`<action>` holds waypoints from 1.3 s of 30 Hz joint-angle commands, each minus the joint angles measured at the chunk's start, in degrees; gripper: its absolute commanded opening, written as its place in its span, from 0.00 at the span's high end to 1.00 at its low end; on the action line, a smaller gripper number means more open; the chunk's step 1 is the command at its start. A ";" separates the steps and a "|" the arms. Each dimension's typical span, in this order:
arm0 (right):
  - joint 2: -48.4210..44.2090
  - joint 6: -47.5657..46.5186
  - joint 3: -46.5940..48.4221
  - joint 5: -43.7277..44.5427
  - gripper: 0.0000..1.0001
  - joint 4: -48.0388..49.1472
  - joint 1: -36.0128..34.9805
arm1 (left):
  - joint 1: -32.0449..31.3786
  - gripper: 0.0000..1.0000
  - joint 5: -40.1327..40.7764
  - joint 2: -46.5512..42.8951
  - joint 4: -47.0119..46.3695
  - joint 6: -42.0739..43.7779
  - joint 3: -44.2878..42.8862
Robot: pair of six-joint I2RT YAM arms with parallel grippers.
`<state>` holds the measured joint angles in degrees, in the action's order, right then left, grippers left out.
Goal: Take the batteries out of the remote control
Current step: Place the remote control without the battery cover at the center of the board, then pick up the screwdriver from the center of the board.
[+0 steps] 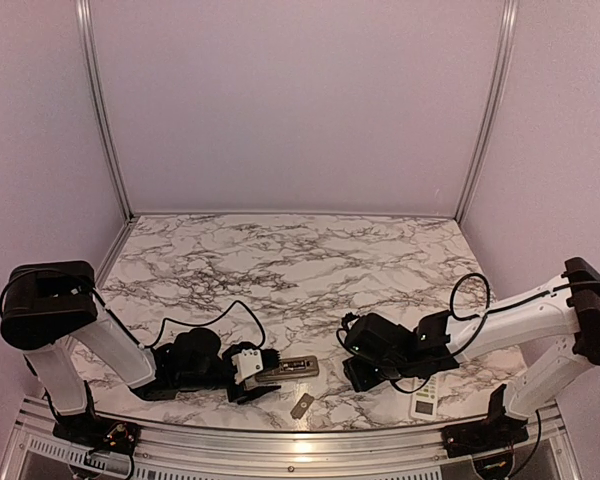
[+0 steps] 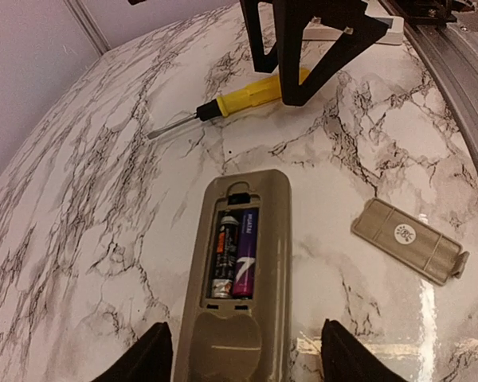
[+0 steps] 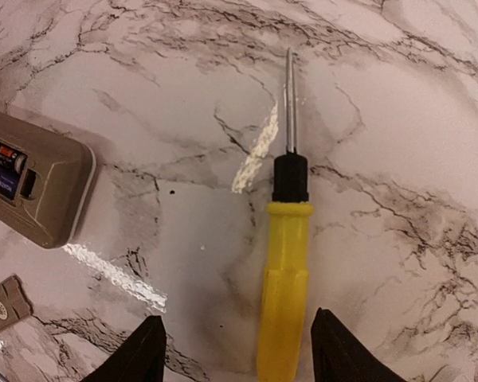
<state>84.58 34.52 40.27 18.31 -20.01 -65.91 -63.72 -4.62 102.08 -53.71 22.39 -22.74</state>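
Cover off; 2 batteries seated in remote; left gripper open astride remote; right gripper open astride screwdriver; neither gripping; next, probably grasp screwdriver.

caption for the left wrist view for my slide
Open remote holding two batteries, framed by the left end effector; cover beside it, screwdriver beyond

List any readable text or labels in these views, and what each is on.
Nothing is legible.
Blue battery: white print, too blurred to read.
Dark battery: orange label, too blurred to read.
Cover: round white sticker, mark unreadable.
White remote: markings too small to read.
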 commanded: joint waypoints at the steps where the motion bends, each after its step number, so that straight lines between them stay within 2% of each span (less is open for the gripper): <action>1: 1.27 0.63 0.76 -0.92 0.40 -0.84 0.81 | 0.44 0.25 -1.11 0.28 -1.03 -0.41 -0.20; 5: 1.48 0.63 0.29 -1.31 0.44 -0.58 1.28 | 0.60 0.20 -1.33 0.00 -1.62 -0.45 0.26; 11: 1.17 0.45 -1.11 -1.33 0.53 0.52 1.81 | 0.98 0.19 -2.30 -1.87 -4.70 -1.72 2.15; 18: 0.50 -0.46 -4.28 -2.36 0.67 3.97 3.79 | 4.16 0.18 -7.48 -4.05 -9.50 -4.67 4.81; 30: -2.41 -2.84 -3.88 -1.24 0.99 5.47 4.13 | 6.47 0.19 -12.00 -6.02 -14.21 -7.27 7.16; 39: -10.35 -10.03 -4.54 -2.35 1.00 9.18 4.08 | 8.19 0.22 -16.96 -7.24 -17.25 -9.07 8.80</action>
<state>77.78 28.93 35.81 16.86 -14.44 -62.06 -56.29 -18.24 96.20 -67.92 14.72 -14.85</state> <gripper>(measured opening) 0.144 0.792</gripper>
